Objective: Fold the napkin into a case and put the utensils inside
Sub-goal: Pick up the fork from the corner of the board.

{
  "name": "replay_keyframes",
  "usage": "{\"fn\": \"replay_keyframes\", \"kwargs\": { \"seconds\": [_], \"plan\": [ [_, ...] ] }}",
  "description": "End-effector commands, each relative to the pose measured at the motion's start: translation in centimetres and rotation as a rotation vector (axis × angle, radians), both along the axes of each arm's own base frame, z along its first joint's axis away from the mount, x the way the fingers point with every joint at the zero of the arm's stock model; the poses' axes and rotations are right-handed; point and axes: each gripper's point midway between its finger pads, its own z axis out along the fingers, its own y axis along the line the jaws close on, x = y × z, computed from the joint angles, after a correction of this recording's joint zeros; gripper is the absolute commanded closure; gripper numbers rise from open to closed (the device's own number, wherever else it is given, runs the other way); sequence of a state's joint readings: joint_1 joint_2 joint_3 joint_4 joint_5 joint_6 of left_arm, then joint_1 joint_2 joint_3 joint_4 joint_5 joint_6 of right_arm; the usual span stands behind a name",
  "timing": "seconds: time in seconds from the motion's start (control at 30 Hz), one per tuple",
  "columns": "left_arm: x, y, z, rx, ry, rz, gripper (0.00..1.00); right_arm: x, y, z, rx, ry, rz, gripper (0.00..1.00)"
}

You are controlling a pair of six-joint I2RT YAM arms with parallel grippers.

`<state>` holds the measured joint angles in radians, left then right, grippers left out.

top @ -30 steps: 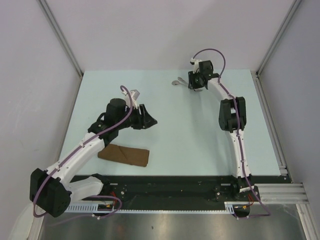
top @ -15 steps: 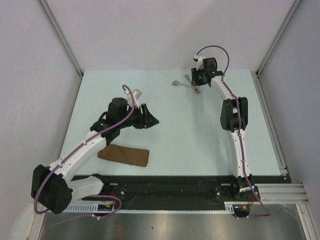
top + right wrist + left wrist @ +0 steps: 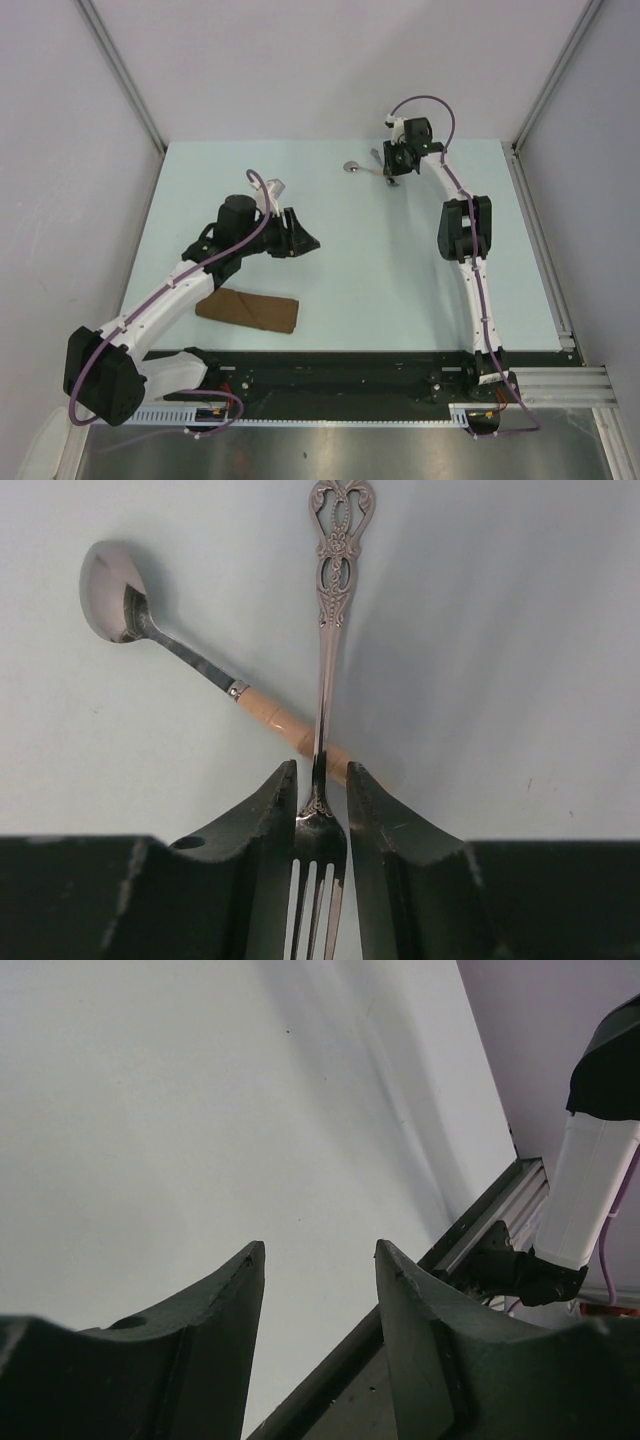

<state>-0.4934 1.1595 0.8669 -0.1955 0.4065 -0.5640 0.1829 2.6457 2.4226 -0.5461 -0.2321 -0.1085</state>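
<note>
The pale surface (image 3: 400, 290) is taking up most of the top view. The left arm (image 3: 170, 295) is reaching over its near left part, and the right arm (image 3: 465, 235) is stretching to the far edge. The napkin (image 3: 248, 310) is lying at the near left, already folded into a narrow brown case and well apart from the cutlery. I cannot tell which end of it is open.

The left pincer (image 3: 300, 240) is hanging released and empty over bare surface near the middle, beyond the case.

The right pincer (image 3: 321, 778) is working at the far side. The spoon (image 3: 110, 605) is lying flat there with its pale handle slanting toward the pincer. The fork (image 3: 328, 660) is crossing over that handle, its ornate end pointing away and its tines pointing back between the jaws. The pincer is closing on the fork at its neck, with the jaws not yet meeting the metal on both sides. The fork is not yet lifted.

The step in hand looks like picking up the fork. Doing it well calls for a straight, level lift, so the fork is not dragging the spoon handle beneath it or rolling the spoon away. A hold this near the tines may let the long handle droop, so a slow carry toward the case seems wise. The free pincer could be propping the pocket's mouth open for the entry.
</note>
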Motion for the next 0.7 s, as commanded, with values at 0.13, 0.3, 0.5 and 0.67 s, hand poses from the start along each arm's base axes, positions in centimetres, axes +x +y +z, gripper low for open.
{"fn": "replay_keyframes", "kwargs": {
  "seconds": [0.13,0.3,0.5,0.67],
  "plan": [
    [-0.3,-1.0,1.6,-0.061,-0.024,-0.041,0.47,-2.0,-0.2,-1.3,-0.083,0.094,-0.026,0.69],
    [-0.5,-1.1,1.9,-0.069,-0.026,-0.046,0.47,-4.1,0.3,-2.1,-0.141,0.148,-0.030,0.71],
    [-0.8,-1.0,2.2,-0.076,-0.027,-0.049,0.47,-6.0,0.7,-3.5,-0.153,0.207,-0.048,0.74],
    [-1.2,-0.9,2.2,-0.084,-0.028,-0.051,0.47,-7.8,0.7,-5.0,-0.176,0.262,-0.046,0.76]
  ]
}}
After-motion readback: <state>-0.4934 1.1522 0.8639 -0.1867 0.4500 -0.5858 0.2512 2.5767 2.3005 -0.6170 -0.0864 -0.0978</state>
